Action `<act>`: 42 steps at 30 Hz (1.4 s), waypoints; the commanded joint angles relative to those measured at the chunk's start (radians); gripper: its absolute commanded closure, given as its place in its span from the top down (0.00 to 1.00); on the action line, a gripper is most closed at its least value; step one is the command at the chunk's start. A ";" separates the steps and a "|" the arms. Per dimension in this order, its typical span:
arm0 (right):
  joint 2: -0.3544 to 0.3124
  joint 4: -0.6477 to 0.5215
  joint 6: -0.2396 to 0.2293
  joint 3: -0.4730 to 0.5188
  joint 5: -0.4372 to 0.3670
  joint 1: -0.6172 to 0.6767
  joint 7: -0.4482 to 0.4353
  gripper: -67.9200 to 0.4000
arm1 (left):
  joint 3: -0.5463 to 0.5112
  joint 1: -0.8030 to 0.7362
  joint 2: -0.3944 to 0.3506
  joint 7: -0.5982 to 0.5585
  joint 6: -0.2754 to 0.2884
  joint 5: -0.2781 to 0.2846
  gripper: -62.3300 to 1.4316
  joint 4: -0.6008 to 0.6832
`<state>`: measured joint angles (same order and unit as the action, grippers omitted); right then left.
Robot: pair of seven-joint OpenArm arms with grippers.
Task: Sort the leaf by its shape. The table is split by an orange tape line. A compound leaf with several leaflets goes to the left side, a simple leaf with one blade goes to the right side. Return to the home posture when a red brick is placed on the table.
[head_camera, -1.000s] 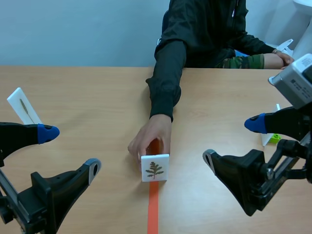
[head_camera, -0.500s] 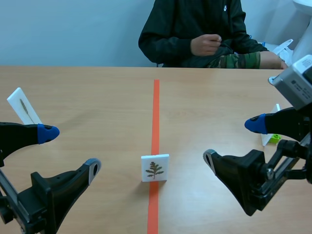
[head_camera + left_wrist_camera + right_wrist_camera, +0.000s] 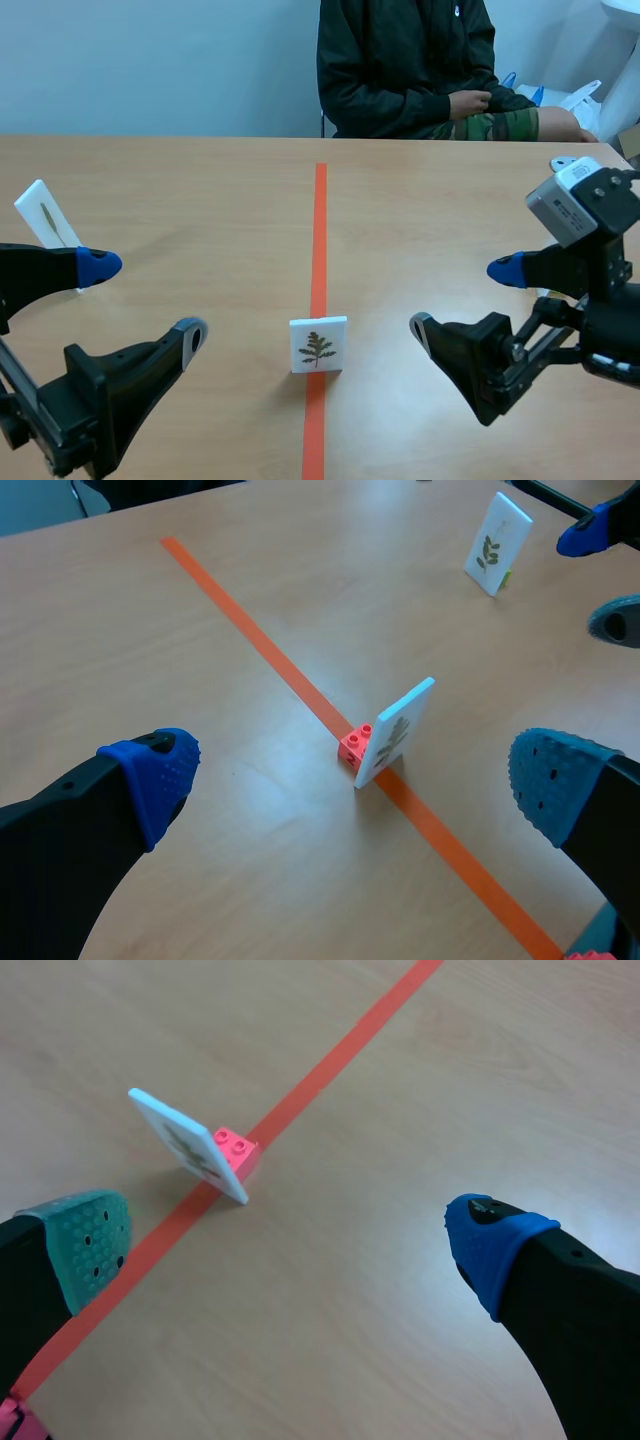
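A white card [image 3: 318, 345] showing a leaf with several leaflets stands upright on the orange tape line [image 3: 320, 220], near the table's front middle. In the left wrist view the card [image 3: 398, 728] leans on a small red brick [image 3: 353, 746] behind it; the right wrist view shows the same card [image 3: 185, 1143] and brick [image 3: 236, 1150]. My left gripper [image 3: 145, 300] hangs open to the left of the card, apart from it. My right gripper [image 3: 463, 298] hangs open to the right, also apart. In both wrist views the left gripper [image 3: 355, 785] and right gripper [image 3: 288, 1235] hold nothing.
A white card [image 3: 44, 215] with a narrow single leaf stands at the far left. Another leaf card [image 3: 497, 542] on a green base stands on the right side, behind my right gripper. A person [image 3: 420, 70] sits across the table, hands withdrawn.
The person's hand let go of the card on the tape line and drew back across the table. My right arm has shifted slightly toward the middle. The left arm has hardly moved.
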<state>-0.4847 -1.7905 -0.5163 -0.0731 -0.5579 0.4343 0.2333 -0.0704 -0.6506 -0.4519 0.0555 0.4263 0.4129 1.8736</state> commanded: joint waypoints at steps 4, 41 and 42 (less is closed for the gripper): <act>-0.002 0.084 -0.027 -0.068 0.072 -0.095 -0.055 0.96 | -0.005 0.000 0.000 -0.014 0.005 0.013 1.00 0.006; 0.229 0.690 0.137 -0.524 0.664 -0.420 -0.629 0.95 | -0.005 0.003 0.002 -0.013 0.005 0.012 1.00 0.006; 0.232 0.701 0.146 -0.530 0.667 -0.420 -0.641 0.93 | -0.005 0.003 0.002 -0.013 0.005 0.012 1.00 0.006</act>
<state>-0.2470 -1.0847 -0.3759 -0.6052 0.1139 0.0257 -0.3828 -0.0704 -0.6506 -0.4519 0.0559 0.4267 0.4126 1.8736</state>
